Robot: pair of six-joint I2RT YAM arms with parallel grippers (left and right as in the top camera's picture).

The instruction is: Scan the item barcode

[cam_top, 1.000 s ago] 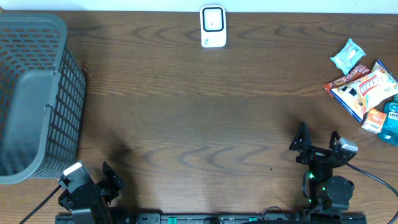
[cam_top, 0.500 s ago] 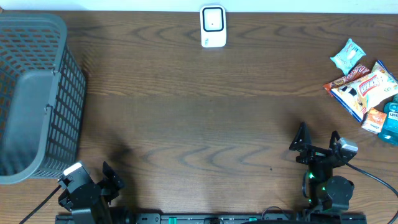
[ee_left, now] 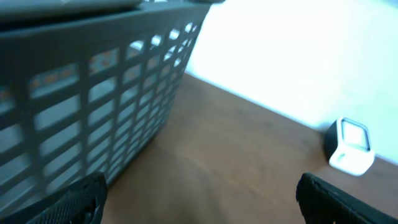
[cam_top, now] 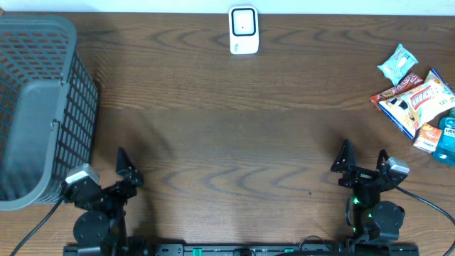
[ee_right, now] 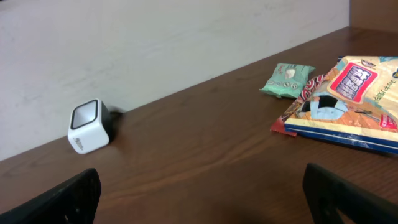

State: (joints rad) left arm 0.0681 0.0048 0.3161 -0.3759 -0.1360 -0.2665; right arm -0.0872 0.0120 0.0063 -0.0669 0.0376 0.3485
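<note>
Left gripper and right gripper seen with jaws spread wide, nothing held, snacks piled at far right, scanner placed back centre, basket at left.

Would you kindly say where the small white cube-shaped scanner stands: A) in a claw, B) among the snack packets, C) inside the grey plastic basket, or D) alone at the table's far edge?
D: the small white cube-shaped scanner stands at the far edge of the brown wooden table.

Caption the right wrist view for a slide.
White scanner left, snack packets right, open right gripper low in the foreground.
</note>
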